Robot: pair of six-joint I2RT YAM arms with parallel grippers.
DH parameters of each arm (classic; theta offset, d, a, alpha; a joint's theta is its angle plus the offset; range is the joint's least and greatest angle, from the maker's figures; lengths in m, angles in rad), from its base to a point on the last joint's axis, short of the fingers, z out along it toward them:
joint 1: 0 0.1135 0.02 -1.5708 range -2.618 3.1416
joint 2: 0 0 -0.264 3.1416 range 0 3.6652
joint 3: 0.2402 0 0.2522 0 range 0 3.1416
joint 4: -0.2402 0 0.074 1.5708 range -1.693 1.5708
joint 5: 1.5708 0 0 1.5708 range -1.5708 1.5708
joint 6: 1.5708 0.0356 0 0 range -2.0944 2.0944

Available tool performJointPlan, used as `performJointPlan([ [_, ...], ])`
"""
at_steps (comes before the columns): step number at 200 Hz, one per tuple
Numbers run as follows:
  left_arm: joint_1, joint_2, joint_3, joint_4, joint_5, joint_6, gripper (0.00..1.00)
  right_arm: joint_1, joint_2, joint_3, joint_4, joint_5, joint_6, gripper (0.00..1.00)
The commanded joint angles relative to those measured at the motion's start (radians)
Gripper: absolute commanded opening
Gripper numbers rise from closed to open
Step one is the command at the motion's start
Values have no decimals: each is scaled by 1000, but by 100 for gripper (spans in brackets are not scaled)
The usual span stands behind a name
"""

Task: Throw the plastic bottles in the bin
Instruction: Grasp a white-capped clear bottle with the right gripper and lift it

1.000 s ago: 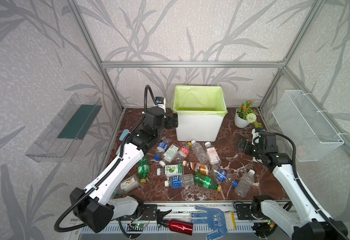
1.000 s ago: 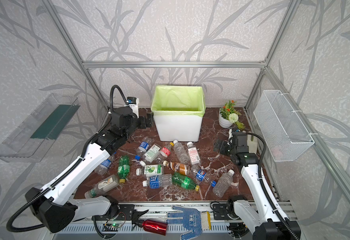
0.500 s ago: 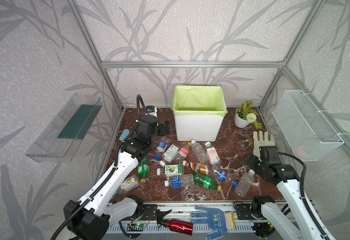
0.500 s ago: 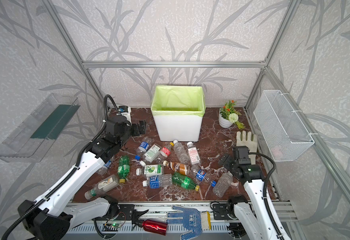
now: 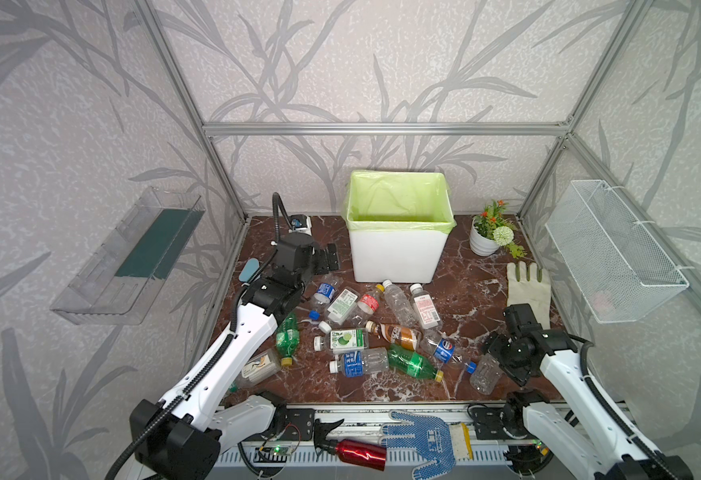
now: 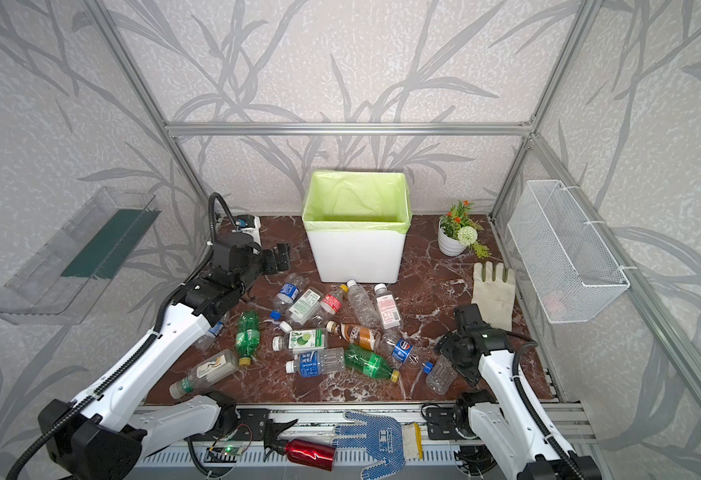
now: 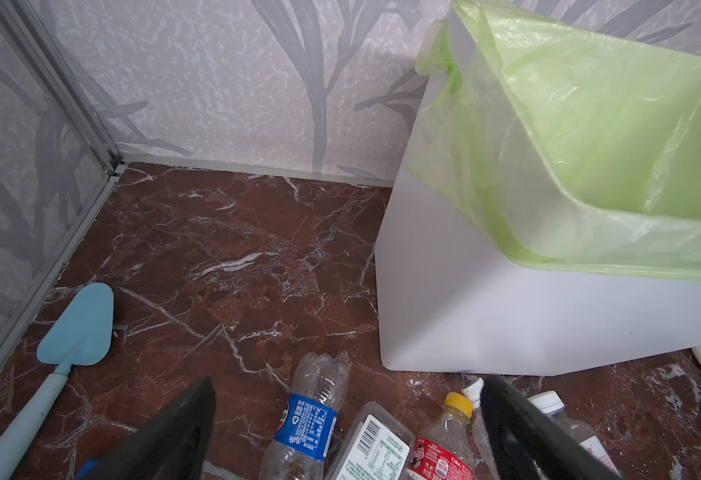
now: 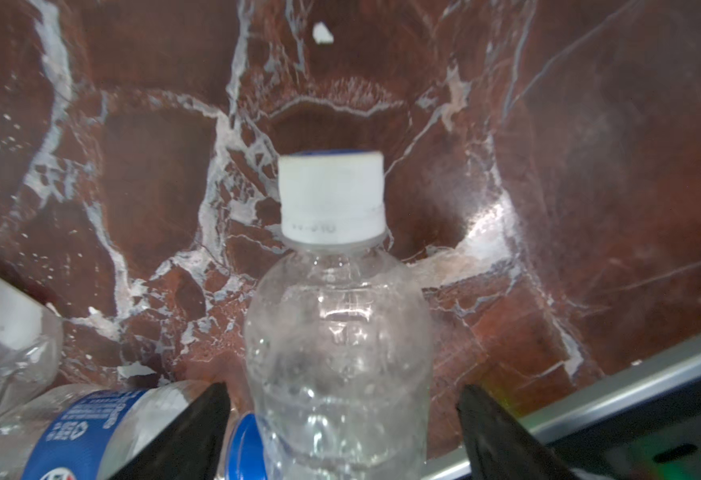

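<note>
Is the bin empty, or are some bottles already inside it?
Empty, as far as visible: the bin shows only its green liner in both top views.

The red-brown marble tabletop (image 5: 465, 291) carries the white bin (image 5: 396, 257) with its green liner at the back middle. A potted plant (image 5: 483, 243) stands to the bin's right, with a pale glove (image 5: 527, 291) lying flat in front of it. In front of the bin, plastic bottles (image 5: 346, 338) lie scattered on their sides, and a light-blue spatula (image 7: 76, 328) lies by the left wall.
</note>
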Motion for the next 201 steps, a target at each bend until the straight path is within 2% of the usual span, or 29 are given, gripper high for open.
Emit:
performJointPlan([
  [1,7,-3,-8,-14,10,-11,99,10,21,-4,50,-6,-11,78],
  [26,9,-9,-4,-17,12,-17,99,13,32,-19,78,-7,-32,70],
  [46,11,-23,-2,-24,-3,-17,99,14,37,-43,103,-22,-29,68],
  [71,15,-38,-4,-36,-18,-17,99,13,11,-38,114,-4,-23,55],
  [106,22,-46,-20,-41,-22,-31,99,13,-28,106,93,59,-94,54],
  [127,34,-37,-41,-32,-25,-58,99,12,-15,216,174,76,-194,54],
  [141,46,-25,-56,-25,-26,-70,99,8,21,340,207,89,-322,54],
  [170,81,3,-73,-29,-8,-99,99,2,164,724,183,91,-557,54],
  [201,128,28,-94,-28,9,-134,99,1,289,1168,240,38,-661,54],
])
